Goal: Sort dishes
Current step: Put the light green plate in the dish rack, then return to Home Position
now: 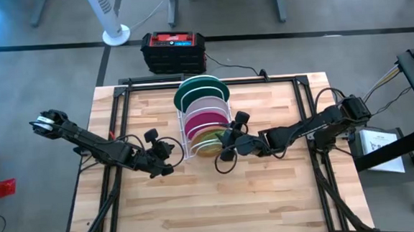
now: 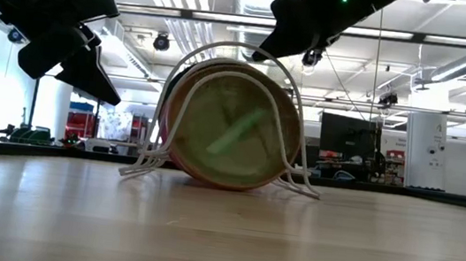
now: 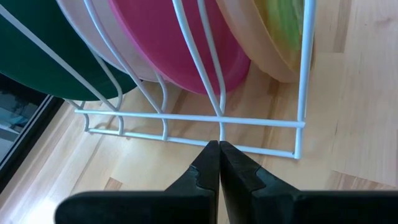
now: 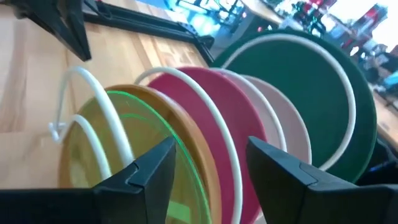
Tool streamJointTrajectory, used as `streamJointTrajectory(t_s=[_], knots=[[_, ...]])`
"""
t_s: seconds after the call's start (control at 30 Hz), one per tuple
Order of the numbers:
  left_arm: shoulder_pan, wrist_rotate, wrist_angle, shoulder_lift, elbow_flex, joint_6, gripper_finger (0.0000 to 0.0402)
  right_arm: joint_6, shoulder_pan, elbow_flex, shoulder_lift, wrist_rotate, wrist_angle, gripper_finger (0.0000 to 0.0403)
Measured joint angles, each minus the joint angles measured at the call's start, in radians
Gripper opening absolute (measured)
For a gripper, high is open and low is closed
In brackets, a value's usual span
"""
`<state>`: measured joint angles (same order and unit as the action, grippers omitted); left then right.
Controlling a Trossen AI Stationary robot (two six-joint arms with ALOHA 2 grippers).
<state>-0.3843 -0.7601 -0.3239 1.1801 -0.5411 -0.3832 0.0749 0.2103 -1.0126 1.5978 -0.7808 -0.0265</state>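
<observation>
A white wire dish rack (image 1: 185, 135) stands at the table's middle. In it several plates stand on edge, from far to near: dark green (image 4: 298, 81), white (image 4: 283, 121), magenta (image 4: 205, 106), brown (image 4: 183, 140) and translucent lime green (image 4: 93, 149). My right gripper (image 4: 211, 165) is open and hovers above the rack's near right part (image 1: 227, 145), one finger on each side of the lime green and brown rims, touching neither. My left gripper (image 3: 219, 149) is shut and empty, raised off the table just left of the rack's base wire (image 3: 186, 118).
A black and red box (image 1: 174, 49) stands beyond the table's far edge. Black frame rails (image 1: 114, 122) run along the table's left and right sides. Bare wood (image 1: 212, 202) lies between the rack and the near edge.
</observation>
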Motion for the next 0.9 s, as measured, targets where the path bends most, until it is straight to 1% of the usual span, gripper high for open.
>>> streamJointTrajectory(t_s=[0.27,0.47,0.57,0.67,0.73,0.8,0.83,0.87,0.9], knots=[[0.0,0.0,0.0,0.0,0.0,0.0,0.0,-0.022,-0.002,0.0,-0.007,0.003,0.016,0.0207],[0.0,0.001,0.0,0.0,0.0,0.0,0.0,-0.009,0.002,-0.013,-0.026,-0.003,0.03,0.0211],[-0.003,0.031,0.005,0.0,-0.002,-0.001,0.0,0.004,0.017,-0.037,-0.047,-0.006,0.05,0.0211],[-0.016,0.076,0.0,0.0,-0.038,-0.001,0.0,0.005,0.047,-0.061,-0.079,-0.004,0.106,0.021],[-0.039,0.101,-0.032,-0.004,-0.074,-0.001,0.0,0.004,0.078,-0.067,-0.112,-0.003,0.124,0.0208],[-0.089,0.097,-0.061,-0.01,-0.122,0.016,0.0,0.005,0.117,-0.061,-0.154,-0.003,0.139,0.0205],[-0.129,0.077,-0.068,-0.017,-0.146,0.031,0.0,0.0,0.14,-0.053,-0.185,-0.004,0.156,0.0204],[-0.178,0.03,-0.076,-0.027,-0.169,0.049,0.0,-0.013,0.163,-0.039,-0.218,-0.005,0.181,0.0203],[-0.234,-0.046,-0.084,-0.038,-0.188,0.067,0.0,-0.033,0.188,-0.022,-0.254,-0.012,0.203,0.0202]])
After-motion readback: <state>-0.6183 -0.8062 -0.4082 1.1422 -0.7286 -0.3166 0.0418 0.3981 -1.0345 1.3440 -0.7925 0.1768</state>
